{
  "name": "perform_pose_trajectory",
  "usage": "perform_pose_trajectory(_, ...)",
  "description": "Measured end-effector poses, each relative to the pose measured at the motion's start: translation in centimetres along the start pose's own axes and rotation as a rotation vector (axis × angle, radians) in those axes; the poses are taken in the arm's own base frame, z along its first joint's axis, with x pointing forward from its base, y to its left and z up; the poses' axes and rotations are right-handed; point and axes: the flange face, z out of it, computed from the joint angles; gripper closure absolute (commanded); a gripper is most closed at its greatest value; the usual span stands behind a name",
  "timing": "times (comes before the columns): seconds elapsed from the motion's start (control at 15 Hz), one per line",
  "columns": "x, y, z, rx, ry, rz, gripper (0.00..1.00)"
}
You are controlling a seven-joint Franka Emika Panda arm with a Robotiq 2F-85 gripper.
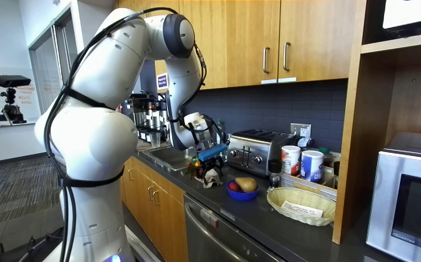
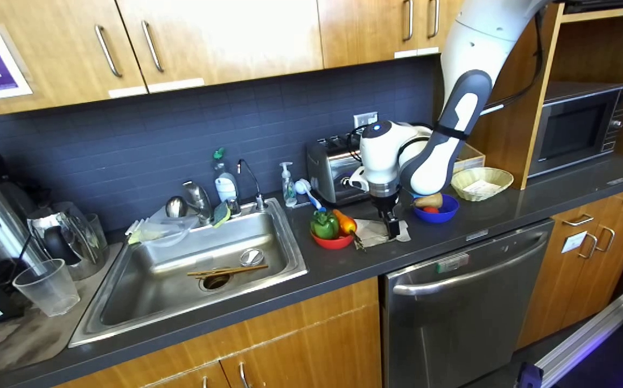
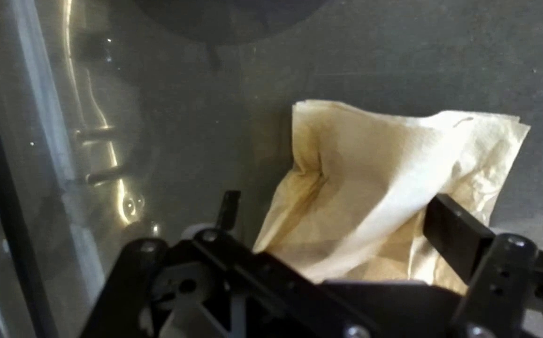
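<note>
Wrist view: the gripper [image 3: 334, 206] stands with its two black fingers [image 3: 456, 237] spread wide apart above a dark counter [image 3: 393, 70]. A creased piece of brown paper [image 3: 365, 188] lies loose below and between them; one finger overlaps the paper, the other is just beside its edge. Whether the fingertips touch it cannot be told.

Bowls crowd the paper from both sides. In an exterior view, a red bowl [image 2: 333, 243] sits just beside it, filled with a green pepper [image 2: 323, 225] and an orange vegetable [image 2: 345, 221] whose dark stem droops over the rim toward the paper. On the opposite side, near the gripper, is a blue bowl [image 2: 440, 216]; in it are a tan, pear-shaped item [image 1: 246, 184] and something red [image 1: 233, 186]. Behind, toward the wall, stands a steel toaster [image 1: 248, 153].

Beyond the blue bowl come a black-topped grinder [image 1: 274, 176] and a wicker basket [image 1: 301, 194] holding a paper slip [image 1: 303, 209]. Past the red bowl are a white-headed brush [image 2: 303, 187], a soap bottle [image 2: 288, 191] and a sink [image 2: 155, 280] with thin wooden sticks [image 2: 230, 271] lying inside.
</note>
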Motion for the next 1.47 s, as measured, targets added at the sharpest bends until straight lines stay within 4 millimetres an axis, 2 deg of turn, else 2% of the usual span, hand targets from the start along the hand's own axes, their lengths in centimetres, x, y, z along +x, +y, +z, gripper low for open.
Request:
perform_pose_trajectory(1.0,4.5,-4.9,-2.2,-0.024,0.035,-0.082,0.00)
perform_pose_trajectory(1.2,4.6,-5.0,-2.3,-0.026,0.047,-0.088,0.00)
perform_pose_trajectory(1.47,3.5,-4.4,-1.9,-0.018,0.046,-0.063,0.00)
